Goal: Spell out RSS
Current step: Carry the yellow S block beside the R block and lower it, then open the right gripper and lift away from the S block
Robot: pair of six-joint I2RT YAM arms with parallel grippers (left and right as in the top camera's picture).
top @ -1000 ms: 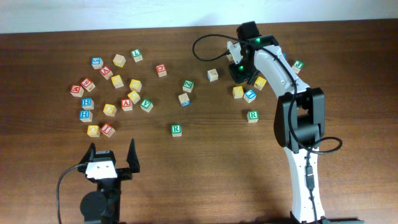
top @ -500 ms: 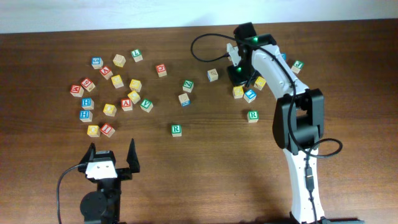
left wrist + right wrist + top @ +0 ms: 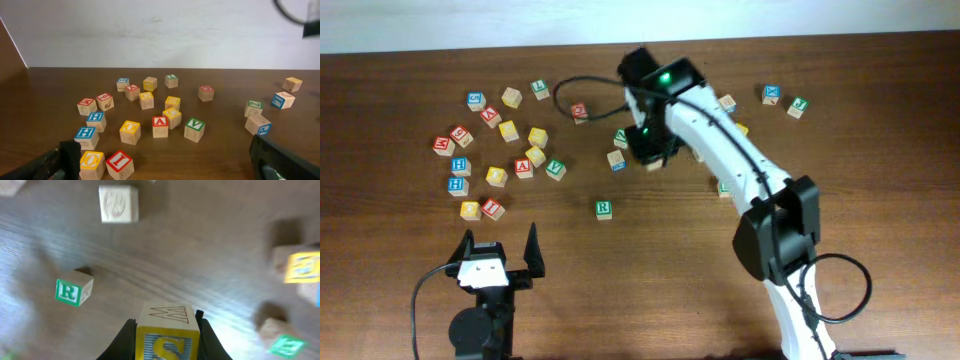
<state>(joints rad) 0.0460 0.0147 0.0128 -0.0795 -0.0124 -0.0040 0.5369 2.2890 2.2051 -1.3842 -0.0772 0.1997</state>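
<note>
My right gripper [image 3: 651, 150] is shut on a wooden block with a yellow S [image 3: 167, 336] and holds it above the table, near the middle at the back. In the right wrist view the fingers [image 3: 166, 330] clamp the block's two sides. A green R block [image 3: 604, 209] lies on the table in front and to the left of it; it also shows in the right wrist view [image 3: 70, 291]. My left gripper [image 3: 500, 256] is open and empty near the front left edge, its fingers [image 3: 165, 167] spread wide in front of the I and O blocks.
Several letter blocks lie scattered at the back left [image 3: 500, 150]. A Z block [image 3: 622, 137] and a plain-faced block [image 3: 617, 159] sit just left of the right gripper. Two blocks [image 3: 785, 99] lie at the back right. The right arm [image 3: 740, 170] crosses the blocks at the right.
My right arm has swung left from the right-hand block group to the table's middle, carrying the S block. The left arm has not moved.
</note>
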